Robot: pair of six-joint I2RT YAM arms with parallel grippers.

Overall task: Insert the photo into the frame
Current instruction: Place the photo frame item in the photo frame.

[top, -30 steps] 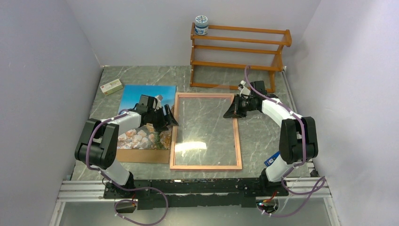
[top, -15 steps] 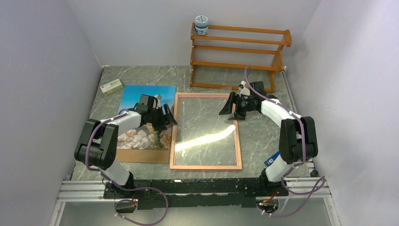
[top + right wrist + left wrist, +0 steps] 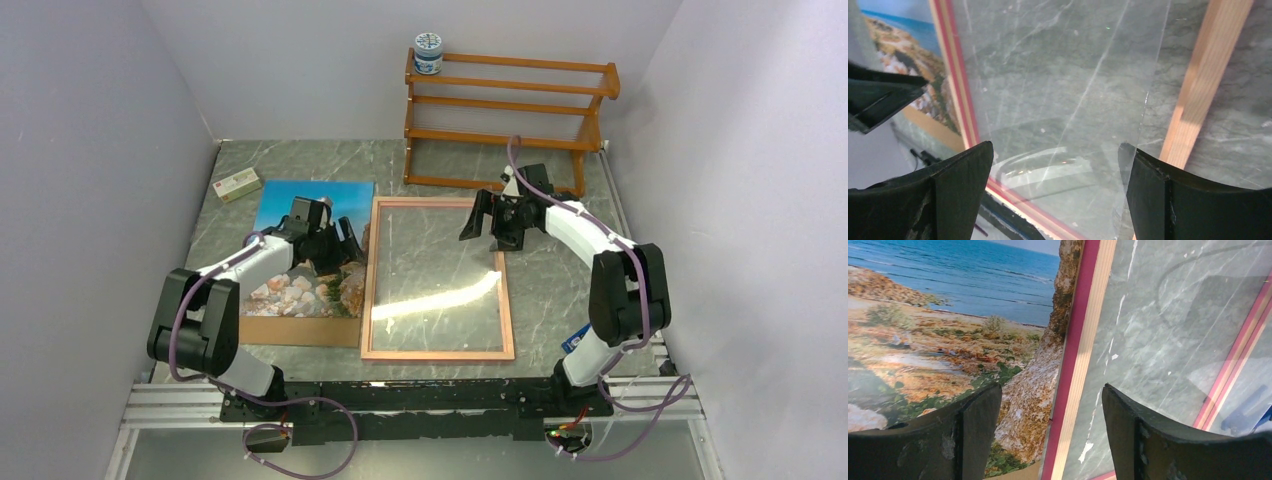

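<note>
At the frame's (image 3: 440, 353) far right corner, right gripper (image 3: 489, 224) has just let go. It was pinched shut at that rail a moment back; now its 2 fingers stand spread wide above the pane (image 3: 435, 265), holding nothing. The glare streak on the pane has shifted too, so the frame likely settled on release. It lies flat on the table (image 3: 560, 275).

From the right wrist, the pane's edge seems to stop short of the wood rail; can't tell if it's seated.

Left gripper (image 3: 338, 246) has backed slightly off the frame's left rail. It hovers over the photo's (image 3: 300, 215) right edge, jaws apart, gripping nothing.

Judgement: frame positioning looks finished and the photo step hasn't started.

The photo lies face up just left of the frame, on a brown panel (image 3: 300, 332), its edge right against the left rail.

In the way:
- The photo lies flat on the panel, so there is little edge to pinch.
- The right gripper hangs over the pane where the photo must land.

Nearby, not blocking:
- A wooden rack (image 3: 505, 110) stands beyond the frame's far side, with 1 jar (image 3: 428, 53) on top.
- A small box (image 3: 238, 184) sits well left of the frame.
</note>
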